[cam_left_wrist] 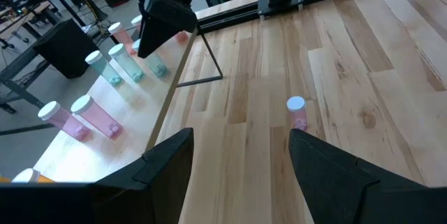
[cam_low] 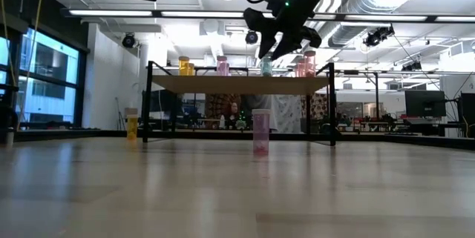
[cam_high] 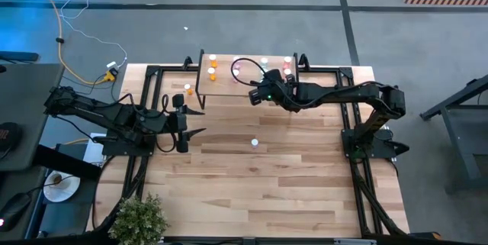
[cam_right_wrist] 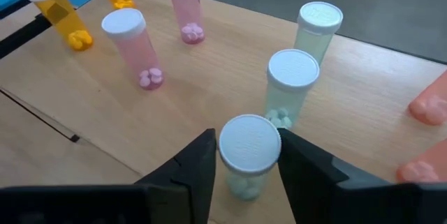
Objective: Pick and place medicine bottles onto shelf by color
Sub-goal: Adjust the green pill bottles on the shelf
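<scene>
Right gripper (cam_right_wrist: 246,155) over shelf (cam_right_wrist: 363,112), jaws clamped on teal bottle (cam_right_wrist: 248,155) w/ ribbed white cap, in line w/ two more teal bottles (cam_right_wrist: 292,88). Clear plastic cylinders, light-wood shelf. Right arm stretched across the bench (cam_high: 305,191). Left gripper (cam_left_wrist: 241,158) jaws released, high over bench; pink bottle (cam_left_wrist: 297,112) upright ahead.

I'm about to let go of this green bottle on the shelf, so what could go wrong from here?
The right gripper holds a green bottle close beside another green bottle; opening or pulling back could knock that one over. The held bottle sits near the shelf edge, so a nudge might tip it off. A pink bottle and an orange bottle are not yet on the shelf.
</scene>
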{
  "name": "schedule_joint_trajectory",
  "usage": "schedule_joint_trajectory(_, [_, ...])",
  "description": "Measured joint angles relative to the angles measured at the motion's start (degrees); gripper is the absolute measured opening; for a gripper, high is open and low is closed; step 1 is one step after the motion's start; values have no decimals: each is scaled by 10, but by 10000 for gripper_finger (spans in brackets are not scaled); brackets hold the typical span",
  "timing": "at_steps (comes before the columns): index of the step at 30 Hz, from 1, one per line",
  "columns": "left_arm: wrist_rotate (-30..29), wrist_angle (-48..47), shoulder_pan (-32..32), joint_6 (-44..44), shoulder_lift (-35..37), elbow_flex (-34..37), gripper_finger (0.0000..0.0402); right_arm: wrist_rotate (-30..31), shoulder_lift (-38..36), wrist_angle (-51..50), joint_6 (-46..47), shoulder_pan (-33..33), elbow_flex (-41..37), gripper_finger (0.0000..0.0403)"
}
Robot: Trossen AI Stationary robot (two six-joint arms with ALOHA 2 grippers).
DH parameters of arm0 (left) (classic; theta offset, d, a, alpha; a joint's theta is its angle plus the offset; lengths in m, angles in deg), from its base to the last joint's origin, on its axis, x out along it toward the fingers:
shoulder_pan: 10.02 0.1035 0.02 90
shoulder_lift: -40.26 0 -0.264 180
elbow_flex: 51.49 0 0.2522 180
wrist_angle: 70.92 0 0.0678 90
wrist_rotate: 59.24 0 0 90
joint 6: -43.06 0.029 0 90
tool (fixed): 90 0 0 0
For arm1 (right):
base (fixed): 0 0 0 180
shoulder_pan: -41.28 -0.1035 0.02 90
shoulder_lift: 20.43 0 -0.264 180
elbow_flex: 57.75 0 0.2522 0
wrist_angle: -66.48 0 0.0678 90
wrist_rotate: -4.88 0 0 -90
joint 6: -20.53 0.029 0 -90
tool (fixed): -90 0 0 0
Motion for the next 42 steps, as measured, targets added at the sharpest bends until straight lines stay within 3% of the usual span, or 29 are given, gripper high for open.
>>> schedule_joint_trajectory(11, [0, 0, 0, 0, 0, 0, 225, 3, -1, -4, 0, -7, 0, 129])
schedule_joint_trajectory(33, [0, 0, 0, -4, 0, 0, 225, 91, -14, -27, 31, -58, 0, 129])
schedule_joint_trajectory(42, [0, 0, 0, -4, 0, 0, 225, 85, -14, -28, 41, -53, 0, 129])
